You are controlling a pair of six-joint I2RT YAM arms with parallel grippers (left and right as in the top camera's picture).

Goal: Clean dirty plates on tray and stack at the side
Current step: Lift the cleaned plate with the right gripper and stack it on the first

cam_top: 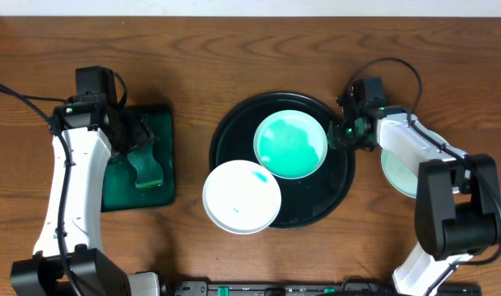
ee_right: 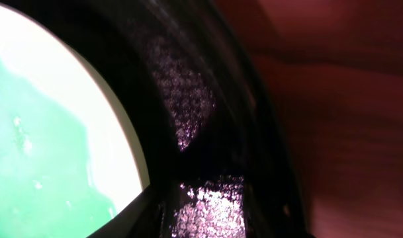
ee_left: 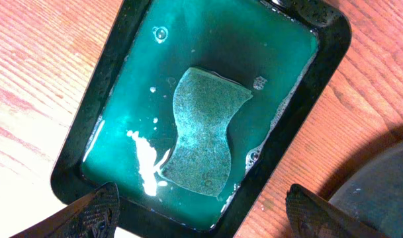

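With left gripper [ee_left: 204, 206] spread wide, hovering above sponge [ee_left: 204, 132] soaking in green tray [ee_left: 89, 132]; long axis crosswise, narrow waist between fingers [ee_left: 102, 208], so probably a drop and pinch. At right gripper [cam_top: 346, 131], close against right rim of tray [cam_top: 225, 140], cannot tell whether spread or pinching. Just left of it, mint plate [cam_top: 289, 145] on tray; white plate [cam_top: 242, 197] overhanging lower-left rim; third plate [cam_top: 396, 174] beside tray, under right arm [cam_top: 415, 140].
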